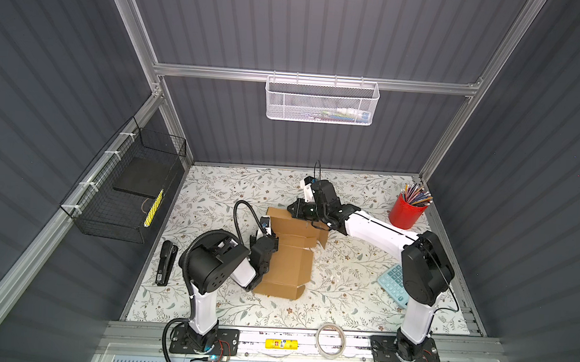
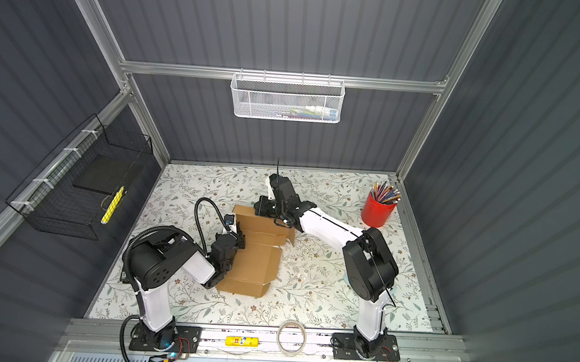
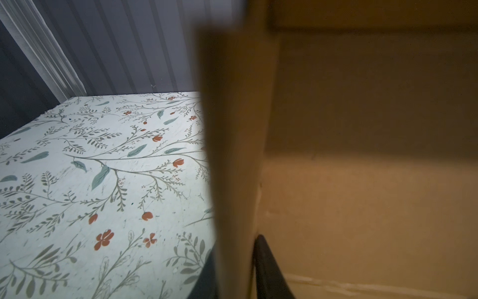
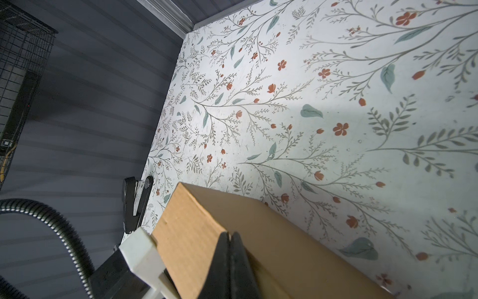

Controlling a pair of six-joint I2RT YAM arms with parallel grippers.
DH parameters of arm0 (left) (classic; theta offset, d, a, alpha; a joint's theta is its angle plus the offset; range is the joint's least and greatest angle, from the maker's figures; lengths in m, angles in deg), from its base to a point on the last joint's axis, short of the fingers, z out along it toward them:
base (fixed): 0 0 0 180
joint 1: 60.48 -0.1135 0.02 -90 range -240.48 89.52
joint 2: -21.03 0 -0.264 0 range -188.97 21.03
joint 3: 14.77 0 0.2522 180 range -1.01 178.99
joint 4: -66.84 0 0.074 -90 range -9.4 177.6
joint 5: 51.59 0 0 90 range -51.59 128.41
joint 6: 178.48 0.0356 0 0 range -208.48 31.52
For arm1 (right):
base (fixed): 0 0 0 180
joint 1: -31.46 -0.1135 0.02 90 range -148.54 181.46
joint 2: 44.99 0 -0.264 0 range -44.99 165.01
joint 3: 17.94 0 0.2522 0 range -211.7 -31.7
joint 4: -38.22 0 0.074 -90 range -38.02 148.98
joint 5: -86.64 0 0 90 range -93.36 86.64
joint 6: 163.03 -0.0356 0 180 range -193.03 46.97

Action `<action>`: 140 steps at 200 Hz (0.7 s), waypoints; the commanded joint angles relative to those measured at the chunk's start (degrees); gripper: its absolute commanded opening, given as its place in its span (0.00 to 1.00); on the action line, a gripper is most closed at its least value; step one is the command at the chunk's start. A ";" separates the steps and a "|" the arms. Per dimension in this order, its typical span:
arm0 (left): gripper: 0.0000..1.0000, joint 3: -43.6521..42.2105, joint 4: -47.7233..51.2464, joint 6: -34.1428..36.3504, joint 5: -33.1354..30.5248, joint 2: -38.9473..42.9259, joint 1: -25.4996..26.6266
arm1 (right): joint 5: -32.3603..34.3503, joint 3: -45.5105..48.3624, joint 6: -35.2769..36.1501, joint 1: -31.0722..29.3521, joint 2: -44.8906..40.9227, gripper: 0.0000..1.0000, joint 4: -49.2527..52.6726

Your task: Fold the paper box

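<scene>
Right wrist view shows the right gripper (image 4: pixel 230 239) with its two black fingertips pressed together, no gap between them, set against the upper edge of a raised panel of the paper box (image 4: pixel 284 246). In both top views the paper box (image 1: pixel 287 269) (image 2: pixel 254 270) sits near the middle of the flowered table (image 1: pixel 344 280), between the two arms. Its near part lies flat and open on the table, while its far part is folded upward. The right gripper (image 1: pixel 291 210) reaches in over that far raised panel from the right. The left gripper (image 1: pixel 270 239) is at the left edge of the cardboard, about halfway along it. In the left wrist view a cardboard flap (image 3: pixel 232 155) stands edge-on between the fingers (image 3: pixel 269 271) of the left gripper (image 3: pixel 235 274), which are only slightly apart and close on either side of it. That picture is too blurred to say whether they actually clamp the flap. A black stapler (image 1: pixel 166 262) lies on the table left of the left arm. A red cup of pencils (image 1: pixel 407 211) stands well off at the far right.
</scene>
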State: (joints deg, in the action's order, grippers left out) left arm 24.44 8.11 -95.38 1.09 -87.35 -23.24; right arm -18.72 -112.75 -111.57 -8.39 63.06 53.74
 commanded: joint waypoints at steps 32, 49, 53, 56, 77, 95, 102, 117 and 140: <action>0.09 0.91 -1.20 0.03 -1.83 -1.51 -0.23 | -0.20 1.19 -0.30 -0.49 1.04 0.03 3.34; 0.05 1.00 -1.26 0.21 -1.88 -1.48 -0.23 | -0.20 1.16 -0.30 -0.57 1.03 0.03 3.34; 0.04 1.00 -1.30 0.22 -1.88 -1.49 -0.26 | -0.20 1.16 -0.31 -0.57 1.04 0.03 3.35; 0.03 1.00 -1.38 0.29 -1.80 -1.49 -0.24 | -0.20 1.13 -0.30 -0.57 1.07 0.03 3.34; 0.00 1.17 -1.43 0.65 -1.48 -1.28 -0.23 | -0.05 1.16 -0.22 -0.57 1.07 0.03 3.37; 0.05 1.18 -1.43 0.74 -1.19 -1.03 -0.23 | -0.09 1.16 -0.13 -0.57 1.15 0.03 3.26; 0.10 1.09 -1.46 0.74 -1.23 -0.72 -0.19 | -0.03 1.16 -0.13 -0.57 1.09 0.03 3.26; 0.23 0.59 -1.34 0.33 -1.26 0.18 -0.23 | -0.10 1.25 -0.13 -0.57 1.13 0.03 3.19; 0.43 -0.21 -0.62 -0.34 -1.10 2.29 -0.22 | -0.11 1.26 -0.22 -0.57 1.28 0.03 2.91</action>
State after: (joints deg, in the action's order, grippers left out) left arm 24.59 7.70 -95.34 0.74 -87.54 -23.31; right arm -18.56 -112.75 -111.59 -8.50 63.06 53.43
